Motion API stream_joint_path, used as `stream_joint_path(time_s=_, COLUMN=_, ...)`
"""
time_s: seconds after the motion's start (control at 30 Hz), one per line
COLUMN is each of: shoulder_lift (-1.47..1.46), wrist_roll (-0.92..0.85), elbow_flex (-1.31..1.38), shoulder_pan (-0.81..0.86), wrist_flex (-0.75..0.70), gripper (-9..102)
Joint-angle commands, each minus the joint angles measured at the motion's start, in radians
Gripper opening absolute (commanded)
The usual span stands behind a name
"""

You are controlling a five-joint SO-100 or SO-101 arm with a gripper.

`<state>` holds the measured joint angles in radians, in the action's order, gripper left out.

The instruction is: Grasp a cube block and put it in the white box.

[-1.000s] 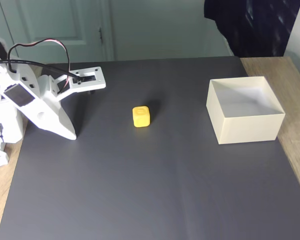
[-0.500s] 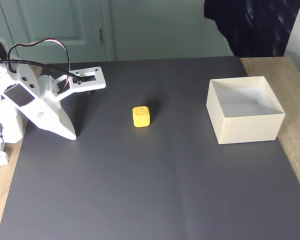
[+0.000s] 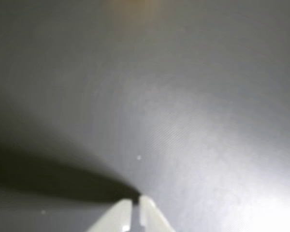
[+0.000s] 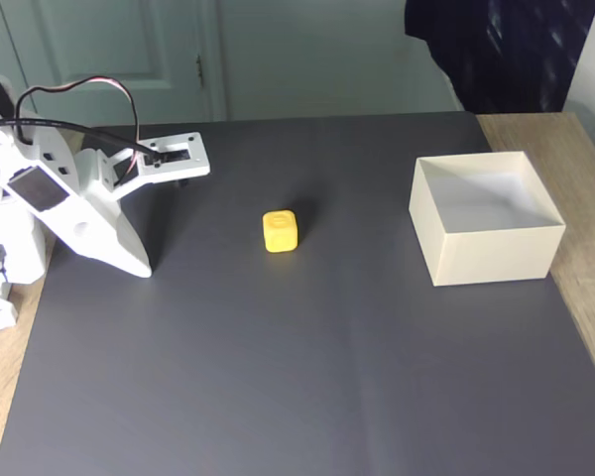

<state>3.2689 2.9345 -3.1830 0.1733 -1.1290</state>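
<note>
The yellow cube block (image 4: pixel 280 231) rests on the dark mat near the middle of the fixed view. To its right stands the white box (image 4: pixel 484 256), open-topped with nothing inside. My white gripper (image 4: pixel 141 266) is folded down at the far left, tips on the mat, well left of the cube. In the wrist view the gripper (image 3: pixel 134 202) shows its two pale fingertips pressed together at the bottom edge, shut on nothing, over bare mat.
The dark grey mat (image 4: pixel 307 377) covers most of the wooden table (image 4: pixel 575 169). The arm's white base (image 4: pixel 0 248) and its cables sit at the left edge. A dark cloth (image 4: pixel 496 50) hangs behind the table at the upper right.
</note>
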Motion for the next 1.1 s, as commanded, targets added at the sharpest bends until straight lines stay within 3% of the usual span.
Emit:
stream_joint_path(time_s=0.0, shoulder_lift=0.011, wrist_roll=0.005, elbow_flex=-0.002, shoulder_pan=0.006, wrist_flex=0.003, gripper=2)
stream_joint_path(time_s=0.23, shoulder_lift=0.011, wrist_roll=-0.008, elbow_flex=-0.002, shoulder_pan=0.012, wrist_flex=0.002, gripper=2)
stream_joint_path(time_s=0.37, shoulder_lift=0.012, wrist_roll=0.035, elbow_flex=-0.002, shoulder_pan=0.104, wrist_flex=0.000, gripper=2)
stream_joint_path(time_s=1.07, shoulder_lift=0.012, wrist_roll=0.077, elbow_flex=0.023, shoulder_pan=0.014, wrist_flex=0.080, gripper=0)
